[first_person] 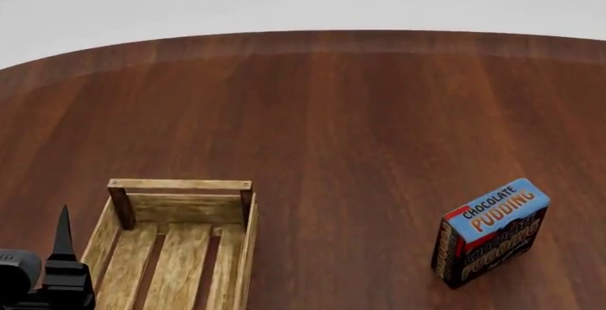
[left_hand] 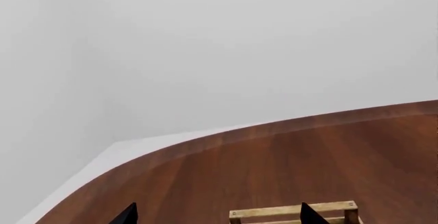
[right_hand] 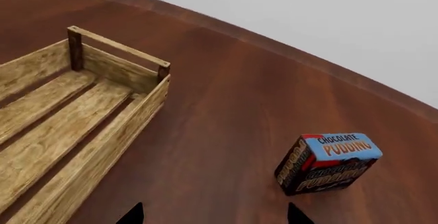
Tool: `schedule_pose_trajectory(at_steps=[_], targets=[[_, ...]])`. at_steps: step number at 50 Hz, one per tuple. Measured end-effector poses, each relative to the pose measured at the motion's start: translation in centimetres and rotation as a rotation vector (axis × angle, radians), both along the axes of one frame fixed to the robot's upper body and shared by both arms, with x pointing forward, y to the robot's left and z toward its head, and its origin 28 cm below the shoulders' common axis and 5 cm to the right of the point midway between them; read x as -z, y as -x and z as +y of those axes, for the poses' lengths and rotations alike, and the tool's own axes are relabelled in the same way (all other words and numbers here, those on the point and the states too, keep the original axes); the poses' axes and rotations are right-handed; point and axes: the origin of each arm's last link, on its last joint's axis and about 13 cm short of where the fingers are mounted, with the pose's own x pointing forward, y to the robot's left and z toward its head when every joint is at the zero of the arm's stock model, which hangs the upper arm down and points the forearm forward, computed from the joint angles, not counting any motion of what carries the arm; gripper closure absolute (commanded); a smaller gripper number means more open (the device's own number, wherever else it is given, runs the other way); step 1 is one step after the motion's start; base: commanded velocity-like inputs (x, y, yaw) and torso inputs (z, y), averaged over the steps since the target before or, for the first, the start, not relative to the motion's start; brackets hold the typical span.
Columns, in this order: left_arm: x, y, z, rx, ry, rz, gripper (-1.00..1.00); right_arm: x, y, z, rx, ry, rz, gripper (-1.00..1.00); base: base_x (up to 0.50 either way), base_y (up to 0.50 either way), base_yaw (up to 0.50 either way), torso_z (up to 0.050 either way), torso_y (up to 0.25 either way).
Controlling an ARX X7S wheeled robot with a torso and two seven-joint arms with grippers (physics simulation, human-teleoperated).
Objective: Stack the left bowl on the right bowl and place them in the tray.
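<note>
My left gripper [left_hand: 217, 215] is spread wide with nothing between its fingers, only the two dark tips showing in my left wrist view, with a corner of the tray [left_hand: 294, 215] just beyond them; I judge I hold it open because there is no bowl within reach to close on yet. In my head view that gripper [first_person: 52, 267] sits at about 8 o'clock, just beside the tray's [first_person: 180, 214] left wall, one finger pointing up. My right gripper [right_hand: 213, 214] is likewise spread and carrying nothing, its tips apart at the edge of the right wrist view, hovering over bare table [right_hand: 226, 106] between the tray [right_hand: 102, 131] and the chocolate pudding box [right_hand: 327, 162]. The tray lies at about 7 o'clock in the head view, slatted floor showing, no bowl inside. The pudding box [first_person: 489, 230] stands at about 4 o'clock, well apart from the tray. Neither bowl shows in any view, so I cannot tell where they are; I judge the stacking is not begun and I must first find them.
</note>
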Motion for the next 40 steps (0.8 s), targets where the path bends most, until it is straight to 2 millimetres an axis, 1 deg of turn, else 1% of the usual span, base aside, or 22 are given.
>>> schedule_pose_trajectory(at_steps=[9,19,31,40], targets=[[-0.2,0.0,0.0,0.001,-0.002,-0.005,-1.0,-0.6,1.6,0.6,-0.123,0.025,0.04,-1.0,0.0,0.0,0.0,0.0,0.0],[-0.2,0.1,0.1,-0.002,-0.004,-0.007,-1.0,-0.6,3.2,0.9,-0.224,0.064,0.139,-1.0,0.0,0.0,0.0,0.0,0.0],[-0.4,0.0,0.1,-0.001,-0.004,-0.011,-1.0,-0.8,4.7,0.9,-0.302,0.118,0.237,-1.0,0.0,0.0,0.0,0.0,0.0],[-0.5,0.0,0.0,0.0,-0.005,-0.013,-1.0,-0.5,5.3,1.0,-0.351,0.159,0.298,-1.0,0.0,0.0,0.0,0.0,0.0]])
